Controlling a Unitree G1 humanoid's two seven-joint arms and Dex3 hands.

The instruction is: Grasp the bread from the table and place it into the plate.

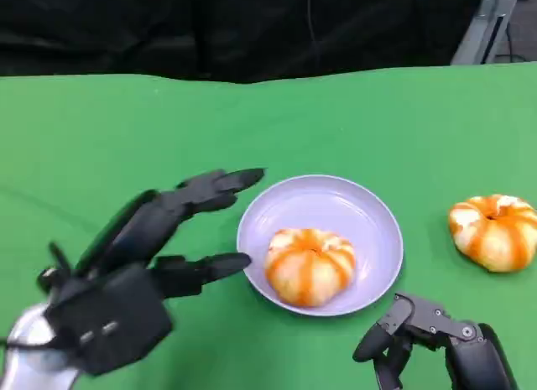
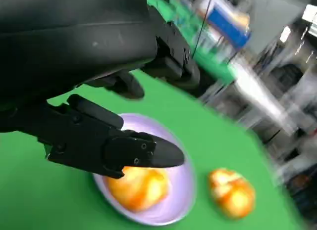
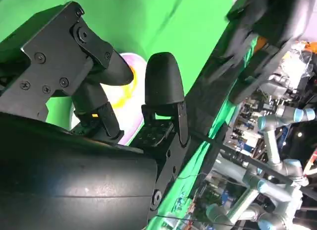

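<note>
A lilac plate (image 1: pixel 369 207) sits near the middle of the green desk (image 1: pixel 101 130), a little toward the near edge. One bread (image 1: pixel 310 265) lies inside it, against the plate's near rim, an orange-striped round bun with a dimple on top. A second bread (image 1: pixel 495 231) rests on the bare desk close to the right edge, well apart from the plate.

The left hand (image 1: pixel 138 260) hovers over the desk just left of the plate, its fingers (image 1: pixel 220 182) released and spread, holding nothing. One fingertip lies close to the plate's left rim and another reaches past its far-left rim; both are well above it, and neither touches it. In the left wrist view the same hand (image 2: pixel 99 91) reaches over the plate (image 2: pixel 183 190), with the bun (image 2: pixel 136 188) inside it and the other bun (image 2: pixel 232 193) on the desk beyond, both blurred.

The right hand (image 1: pixel 432 335) hovers above the desk at the near edge, just in front of the plate's near-right rim, fingers (image 1: pixel 375 344) curled downward with nothing in them. In the right wrist view the hand (image 3: pixel 114 91) shows bent fingers (image 3: pixel 163 84) and a sliver of the plate (image 3: pixel 126 99) behind them.
</note>
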